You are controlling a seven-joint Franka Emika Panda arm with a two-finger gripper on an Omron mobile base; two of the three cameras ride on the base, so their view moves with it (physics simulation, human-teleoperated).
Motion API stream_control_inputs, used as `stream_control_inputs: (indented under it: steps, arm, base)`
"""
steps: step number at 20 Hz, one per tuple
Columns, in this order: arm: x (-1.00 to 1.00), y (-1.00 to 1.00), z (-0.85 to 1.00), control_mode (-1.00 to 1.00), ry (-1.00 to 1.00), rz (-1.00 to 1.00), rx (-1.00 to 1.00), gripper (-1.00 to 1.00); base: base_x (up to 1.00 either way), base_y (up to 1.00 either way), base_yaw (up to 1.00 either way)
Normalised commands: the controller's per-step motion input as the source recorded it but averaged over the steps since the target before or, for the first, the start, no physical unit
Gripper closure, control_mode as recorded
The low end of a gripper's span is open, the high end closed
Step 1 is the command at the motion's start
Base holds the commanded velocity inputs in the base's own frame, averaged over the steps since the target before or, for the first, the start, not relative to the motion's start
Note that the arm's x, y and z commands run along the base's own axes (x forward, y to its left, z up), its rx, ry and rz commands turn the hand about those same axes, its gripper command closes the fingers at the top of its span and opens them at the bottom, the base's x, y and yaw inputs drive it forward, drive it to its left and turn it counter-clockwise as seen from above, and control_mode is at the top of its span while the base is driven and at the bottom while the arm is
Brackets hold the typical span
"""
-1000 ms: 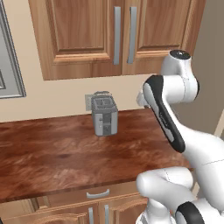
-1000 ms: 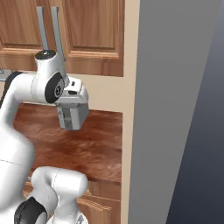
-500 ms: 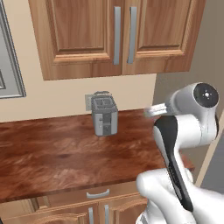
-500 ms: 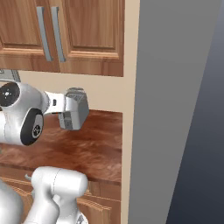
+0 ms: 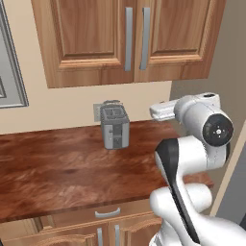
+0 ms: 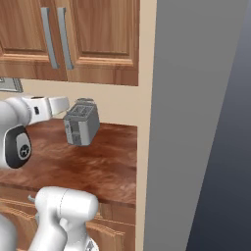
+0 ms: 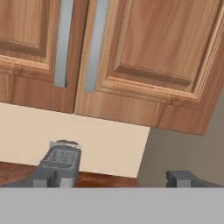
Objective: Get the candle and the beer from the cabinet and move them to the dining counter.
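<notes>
**Both cabinet doors closed, our gripper empty below them**

We face the medium-brown wooden wall cabinet with two raised-panel doors, mounted high on the cream wall. Both doors are shut, their long vertical silver bar handles side by side at the middle seam, so we cannot see inside and cannot tell where the candle or the beer stands.

Below the cabinet runs a reddish-brown wood-grain counter, with lower cabinet fronts and a curved silver handle under its near edge. To the right rises a tall grey panel.

A small grey two-slot toaster stands on the counter's far side near the wall, below the left door.

Our two-finger gripper looks up at the cabinet's lower edge; its dark fingertips sit well apart with nothing between them.
</notes>
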Motion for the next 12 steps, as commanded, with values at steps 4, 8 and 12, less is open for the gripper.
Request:
stream_control_inputs:
  steps: [4,8,12]
  arm:
    - [0.00,0.24,0.70,-1.00,-0.29,0.00,0.00,-1.00]
    - [0.01,0.07,0.53,-1.00,-0.24,0.00,0.00,-1.00]
    - [0.27,0.02,0.26,-1.00,-0.16,0.00,0.00,-1.00]
  base:
    - [0.00,0.00,0.00]
    - [0.00,0.00,0.00]
    - [0.00,0.00,0.00]
